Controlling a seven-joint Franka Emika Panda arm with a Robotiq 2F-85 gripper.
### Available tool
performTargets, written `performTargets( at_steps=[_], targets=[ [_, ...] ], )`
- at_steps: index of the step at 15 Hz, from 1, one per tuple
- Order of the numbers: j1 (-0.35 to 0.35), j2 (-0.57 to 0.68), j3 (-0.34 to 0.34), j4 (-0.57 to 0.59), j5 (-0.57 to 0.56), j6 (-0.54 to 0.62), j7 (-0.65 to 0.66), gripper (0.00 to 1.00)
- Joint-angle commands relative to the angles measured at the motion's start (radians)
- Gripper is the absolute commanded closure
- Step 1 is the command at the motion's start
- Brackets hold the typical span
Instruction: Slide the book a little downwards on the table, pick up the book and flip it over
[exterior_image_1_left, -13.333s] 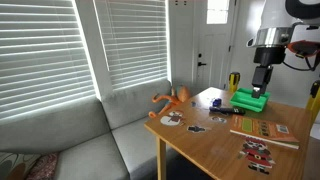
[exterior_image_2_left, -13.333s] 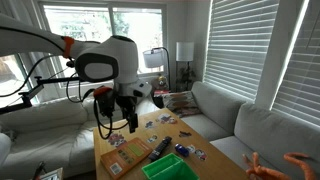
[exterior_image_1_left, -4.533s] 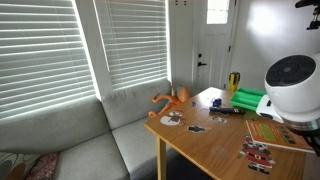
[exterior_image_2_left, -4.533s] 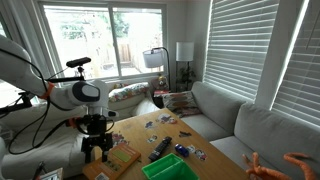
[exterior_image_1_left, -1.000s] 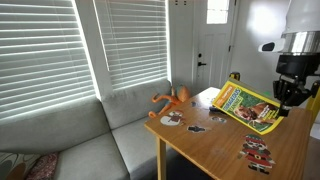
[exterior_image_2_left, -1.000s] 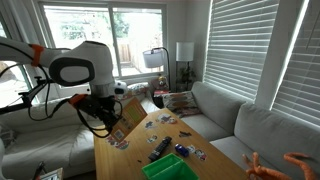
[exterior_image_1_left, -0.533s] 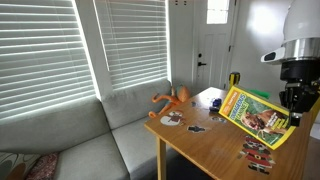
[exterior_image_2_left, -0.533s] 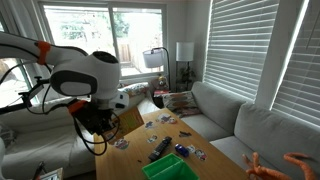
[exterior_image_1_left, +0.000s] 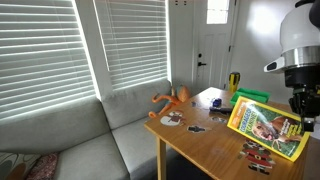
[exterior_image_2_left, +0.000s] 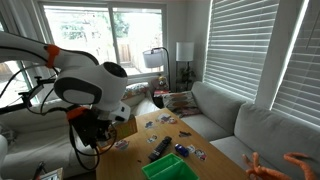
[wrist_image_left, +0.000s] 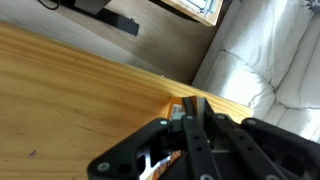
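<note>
The book (exterior_image_1_left: 262, 127), yellow-bordered with red and green pictures, hangs tilted steeply above the table (exterior_image_1_left: 210, 148), its cover facing the sofa. My gripper (exterior_image_1_left: 301, 117) is shut on its right edge. In an exterior view the gripper hides most of the book, and only a brownish strip of the book (exterior_image_2_left: 124, 127) shows beside it. In the wrist view the fingers (wrist_image_left: 199, 118) are pressed together on the book's thin edge, with a bit of its cover (wrist_image_left: 157, 164) below them and the table (wrist_image_left: 60, 85) beneath.
A bright green tray (exterior_image_1_left: 250, 96) (exterior_image_2_left: 165, 168) and a black remote (exterior_image_2_left: 160, 148) lie on the table. Picture cards (exterior_image_1_left: 258, 155) (exterior_image_1_left: 171, 119) are scattered over it. An orange toy (exterior_image_1_left: 172, 99) rests on the grey sofa (exterior_image_1_left: 80, 140) beside the table.
The gripper has come down, gripped the book and lifted it off the table, and the book has turned from lying flat to nearly upright.
</note>
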Motion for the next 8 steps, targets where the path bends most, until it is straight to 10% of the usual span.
performTargets(
  at_steps=[1,5,6,8],
  targets=[
    [-0.05,0.05,0.027,0.035,-0.029,-0.071,0.013,0.86],
    [-0.086,0.072,0.052,0.049,-0.079,-0.072,0.063,0.75],
    [-0.091,0.078,0.06,0.054,-0.094,-0.071,0.075,0.54],
    [-0.098,0.085,0.077,0.062,-0.126,-0.072,0.101,0.48]
  ],
)
